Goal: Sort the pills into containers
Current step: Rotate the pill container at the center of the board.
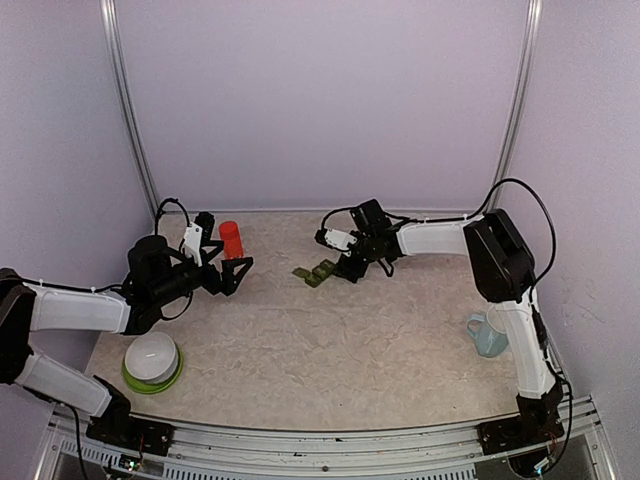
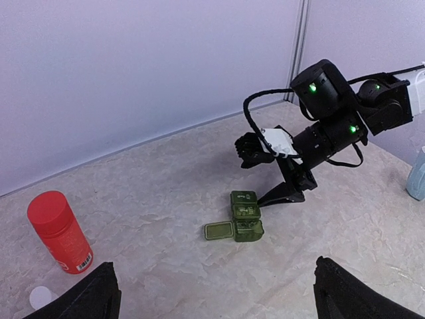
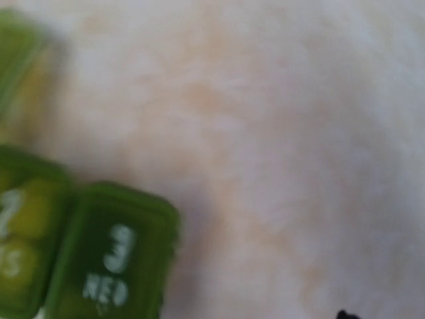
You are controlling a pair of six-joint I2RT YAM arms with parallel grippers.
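The pill box, a green strip of three joined compartments, lies on the table a little toward 12 o'clock from its middle. The end lid is flipped open, while the other two lids look shut. Yellow pills show through a shut lid, though I cannot tell whether the open compartment has anything in it, so by my reading the sorting has begun. The right gripper hangs low just at the box's 3 o'clock, its jaws apart. The left gripper hovers well off at the box's 9 o'clock, jaws spread wide and empty, with a red bottle just beside it at 12 o'clock.
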